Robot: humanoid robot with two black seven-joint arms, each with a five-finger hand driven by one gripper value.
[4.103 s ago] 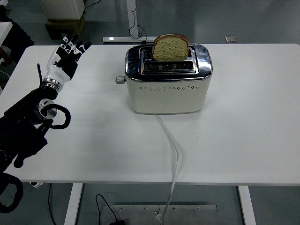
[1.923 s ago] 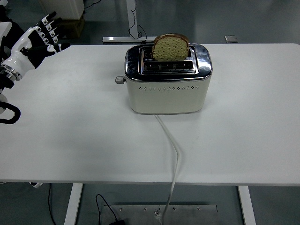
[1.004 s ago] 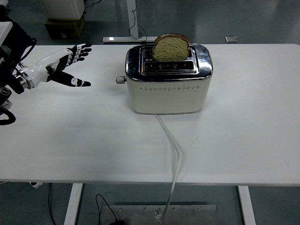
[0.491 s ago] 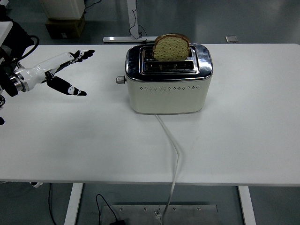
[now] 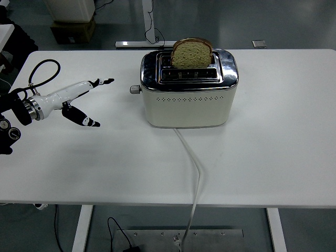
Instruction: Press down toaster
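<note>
I'm holding my left hand [image 5: 71,100] released, fingers [image 5: 100,82] pointing at the toaster [image 5: 187,97] lever [image 5: 135,90], not touching.

Toaster [image 5: 188,102]: cream-white body, shiny silver top, row of tiny dark dots along front. Small silver lever [image 5: 135,90] on toaster's left side. Bread [image 5: 191,53] in toaster's slot: light tan with darker brown crust. Cord [image 5: 191,173] from toaster's front: white. Table [image 5: 273,152] under toaster: white. Left hand [image 5: 73,100], left of toaster: white, black fingertips; arm behind it black. Floor behind toaster: grey.
</note>
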